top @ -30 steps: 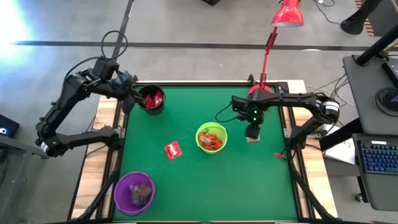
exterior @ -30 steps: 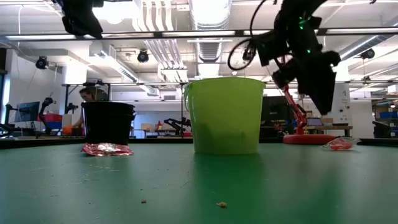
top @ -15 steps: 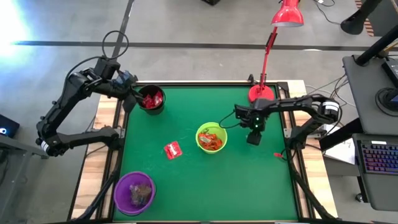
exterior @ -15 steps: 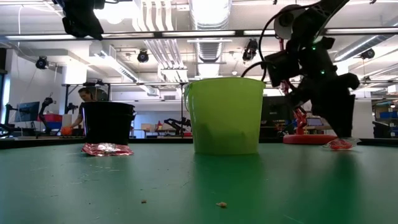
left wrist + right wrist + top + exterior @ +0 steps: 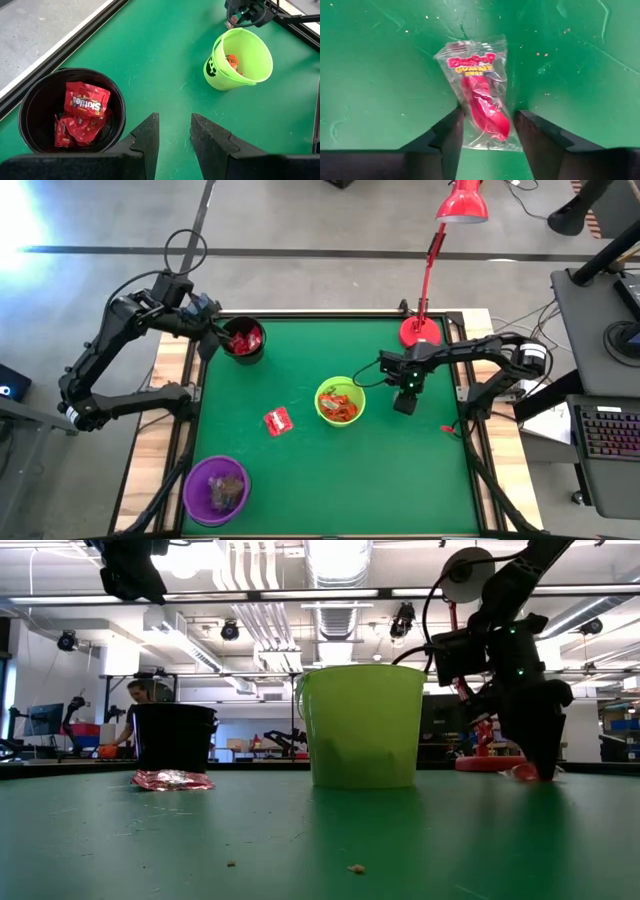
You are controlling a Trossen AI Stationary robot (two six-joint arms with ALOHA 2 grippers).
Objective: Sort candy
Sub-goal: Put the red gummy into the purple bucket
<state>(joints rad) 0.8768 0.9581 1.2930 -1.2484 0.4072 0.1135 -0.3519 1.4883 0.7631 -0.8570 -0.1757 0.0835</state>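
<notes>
- Green table: three bowls on it — black bowl at far-left corner w/ red packets; lime-green bowl near centre w/ orange-red sweets; purple bowl at near-left corner w/ pale wrapped sweets.
- Loose red packet lies flat on table, between lime-green bowl and left edge, just beside the bowl.
- Right gripper: down at table surface, right of lime-green bowl; jaws wide, one finger either side of a clear-wrapped red gummy candy, not yet pinching.
- Left gripper: raised above far-left corner beside black bowl; jaws narrow, parted, holding nothing.
- Red lamp base at far edge.
</notes>
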